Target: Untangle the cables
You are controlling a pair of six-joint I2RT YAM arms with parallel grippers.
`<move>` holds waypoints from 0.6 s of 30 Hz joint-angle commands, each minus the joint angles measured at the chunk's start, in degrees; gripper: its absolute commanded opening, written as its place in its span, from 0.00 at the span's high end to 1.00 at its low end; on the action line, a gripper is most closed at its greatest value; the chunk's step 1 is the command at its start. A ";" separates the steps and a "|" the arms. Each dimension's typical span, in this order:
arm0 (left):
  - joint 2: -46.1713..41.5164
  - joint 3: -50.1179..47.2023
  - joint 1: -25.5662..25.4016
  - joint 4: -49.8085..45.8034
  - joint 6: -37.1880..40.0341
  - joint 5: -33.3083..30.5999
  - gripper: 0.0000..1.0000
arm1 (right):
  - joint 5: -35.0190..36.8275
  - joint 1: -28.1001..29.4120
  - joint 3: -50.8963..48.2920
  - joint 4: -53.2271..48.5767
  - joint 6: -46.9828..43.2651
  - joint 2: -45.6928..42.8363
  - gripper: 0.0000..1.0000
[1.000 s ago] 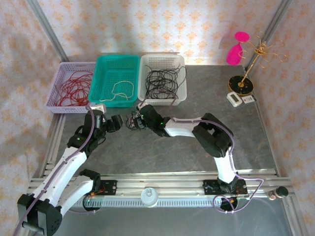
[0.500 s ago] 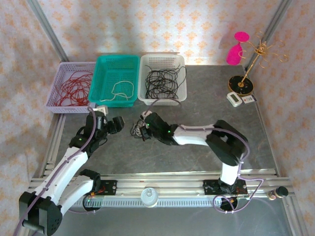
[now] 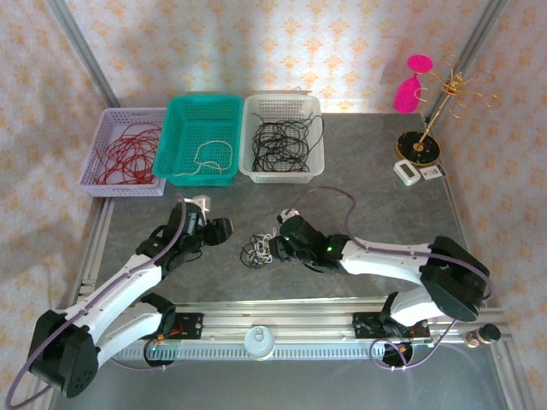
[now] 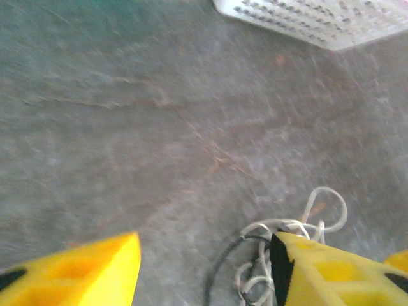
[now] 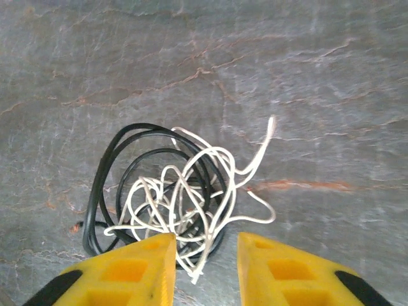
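One clump of cables point(image 5: 169, 197), black and white, dragged nearer over bench point(image 3: 367, 179) in last second; lies just ahead of right jaws, apart. Left jaws apart, clump beside one tip: likely ready for pulling apart.

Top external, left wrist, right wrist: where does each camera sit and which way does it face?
Top external: above and behind the bases, looking down at the table, baskets and cable clump; left arm and right arm show.
Left wrist: on the left arm, looking along the left fingers across the table.
Right wrist: looking down past the right fingers at the clump.
Shared: all three see the clump.
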 commanded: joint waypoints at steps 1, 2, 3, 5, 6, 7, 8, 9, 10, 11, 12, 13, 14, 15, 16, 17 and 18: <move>-0.43 -0.66 -5.04 3.45 -4.43 -0.37 0.52 | 5.18 -0.08 -0.48 -5.23 1.86 -3.05 0.73; -0.57 -0.74 -6.58 3.57 -5.20 -0.81 0.53 | 5.38 -0.12 -0.69 -5.42 2.13 -3.32 0.76; -0.65 -0.59 -8.38 3.66 -5.68 -1.15 0.53 | 5.36 -0.16 -1.25 -5.18 2.43 -3.56 0.79; -0.07 0.23 -10.78 2.99 -6.59 -2.01 0.52 | 5.07 -0.17 -2.41 -4.28 3.36 -4.11 0.81; 0.59 0.96 -11.67 2.71 -7.08 -1.94 0.50 | 4.75 -0.21 -3.08 -3.59 3.76 -4.33 0.82; 1.70 1.99 -12.73 2.21 -7.60 -1.94 0.47 | 4.60 -0.23 -3.64 -2.84 4.07 -4.62 0.82; 2.88 3.16 -14.02 0.91 -8.21 -3.00 0.44 | 4.65 -0.18 -3.99 -2.12 4.31 -4.72 0.82; 4.20 4.91 -15.80 -1.26 -9.30 -5.34 0.39 | 4.65 -0.19 -4.23 -1.56 4.43 -4.71 0.82; 5.48 6.42 -17.63 -3.57 -10.55 -8.19 0.36 | 4.66 -0.17 -4.21 -1.07 4.56 -4.75 0.82; 6.47 7.39 -18.91 -5.10 -11.94 -10.09 0.35 | 4.69 -0.21 -4.33 -0.50 4.64 -4.75 0.82; 7.47 8.08 -19.97 -6.13 -13.29 -11.45 0.35 | 4.69 -0.19 -4.70 0.34 5.04 -4.84 0.82; 8.22 8.52 -20.73 -6.73 -14.27 -12.25 0.36 | 4.58 -0.19 -5.36 1.53 5.48 -4.88 0.81; 8.95 8.87 -21.19 -7.05 -15.16 -13.09 0.38 | 4.38 -0.23 -6.02 2.56 6.02 -4.97 0.81; 9.68 9.22 -21.62 -7.06 -15.75 -13.56 0.41 | 4.13 -0.19 -6.92 3.89 6.50 -5.10 0.81; 10.61 9.74 -21.99 -6.93 -16.16 -13.62 0.44 | 3.59 -0.25 -7.74 5.37 6.97 -5.08 0.81; 11.41 10.37 -22.29 -6.92 -16.49 -13.69 0.48 | 3.05 -0.23 -8.31 6.53 7.14 -4.96 0.81; 12.38 11.34 -22.66 -6.96 -16.78 -13.79 0.50 | 2.57 -0.22 -8.84 7.63 7.34 -4.89 0.81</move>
